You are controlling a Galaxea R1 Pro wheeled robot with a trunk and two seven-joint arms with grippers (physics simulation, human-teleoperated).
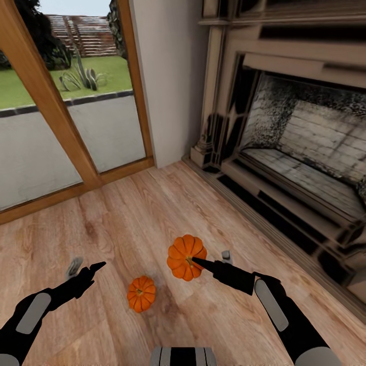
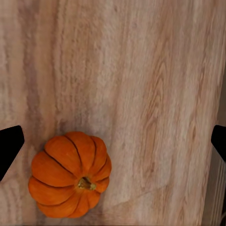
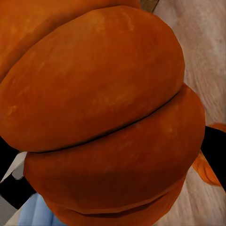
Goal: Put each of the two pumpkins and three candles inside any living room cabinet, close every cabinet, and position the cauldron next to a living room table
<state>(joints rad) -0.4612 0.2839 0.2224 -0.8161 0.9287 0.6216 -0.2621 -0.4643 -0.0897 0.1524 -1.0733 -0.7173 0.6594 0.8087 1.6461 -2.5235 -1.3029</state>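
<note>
Down on the wooden floor point(image 1: 127, 223) before the fireplace point(image 1: 300, 147), the right gripper point(image 1: 206, 263) has its jaws clenched on the larger pumpkin point(image 1: 186, 256), whose ribbed orange flank bulges close against the right wrist camera with dark finger tips at either edge. From the head view this pumpkin seems raised a little off the boards, though that is hard to be sure of. A second, smaller pumpkin point(image 1: 141, 293) sits on the floor just beside it, nearer the robot and between the two arms. The left gripper point(image 1: 86, 269) hangs over the floor with its jaws released and wide apart; in the left wrist view its two black tips flank bare planks, with the smaller pumpkin lying toward one tip and not between them. The step in hand looks like gathering the two pumpkins, one already taken and one still to pick. Next, the left arm would need to shift sideways until the smaller pumpkin is centred between its jaws, then descend and close; after that both must be carried to a cabinet somewhere else in the room.
</note>
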